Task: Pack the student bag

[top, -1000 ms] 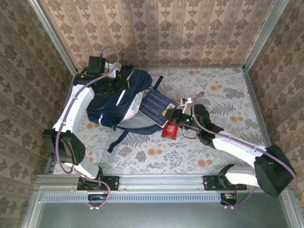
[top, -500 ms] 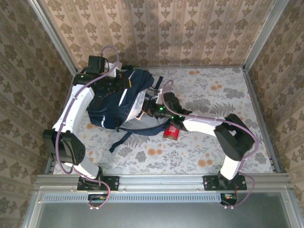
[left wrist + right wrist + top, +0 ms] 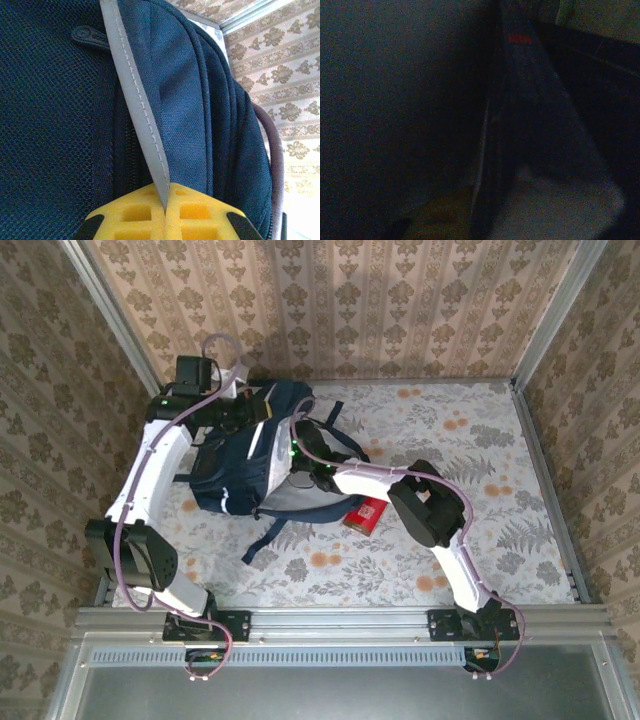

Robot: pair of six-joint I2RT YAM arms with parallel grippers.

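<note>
Looking down from above, a navy bag (image 3: 235, 465) with grey and white patches lies on the far left part of a floral tabletop (image 3: 480, 440). Its top points toward the back wall, and a loose strap (image 3: 262, 537) trails toward the near edge.

The left arm (image 3: 150, 465) curves up along the bag's left side to its top corner. In the left wrist view, the left hand (image 3: 165, 212) has its yellow fingers (image 3: 135, 215) pressed together. They are clamped on a grey strip (image 3: 132, 95) of stitched trim that runs up across the bag's dark fabric, beside a mesh panel (image 3: 50, 110).

The right arm (image 3: 375, 480) stretches leftward across the tabletop and goes into the bag's open side, where the fabric hides its tip from above. The right wrist view is very dim, taken inside the bag. There the right hand (image 3: 470, 225) sits at the bottom edge, closed on a thin, dark booklet (image 3: 530, 100). The booklet stands on edge and runs away from the camera, with a small red mark near its far end.

A red packet (image 3: 365, 513) lies on the tabletop just beside the bag's near right edge, slightly nearer than the right arm.
</note>
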